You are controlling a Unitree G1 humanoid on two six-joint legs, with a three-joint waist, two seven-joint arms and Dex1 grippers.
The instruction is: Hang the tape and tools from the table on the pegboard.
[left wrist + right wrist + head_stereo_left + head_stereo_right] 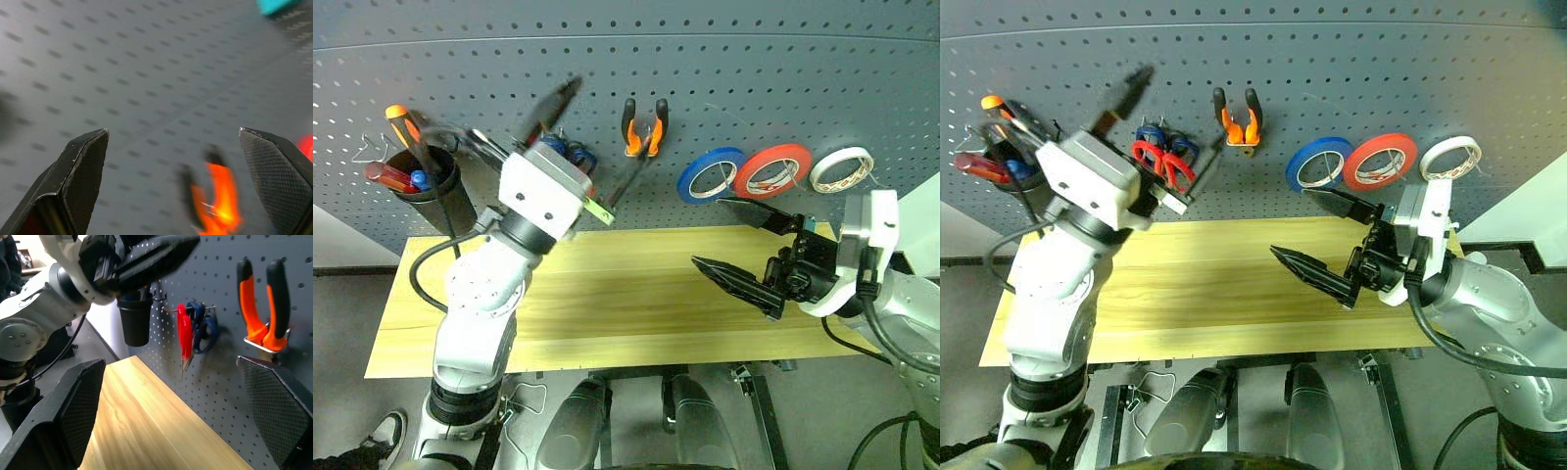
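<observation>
Both grippers, left (pixel 1151 122) and right (pixel 736 245), are held spread and empty before the pegboard (pixel 724 78), where orange-handled pliers (pixel 644 127) and, apparently, red-handled scissors (pixel 1160 162) are hung.

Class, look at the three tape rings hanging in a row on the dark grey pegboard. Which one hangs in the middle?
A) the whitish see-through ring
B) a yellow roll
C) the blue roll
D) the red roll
D: the red tape roll hangs between the blue tape roll and the whitish see-through tape ring on the dark grey perforated pegboard.
</observation>
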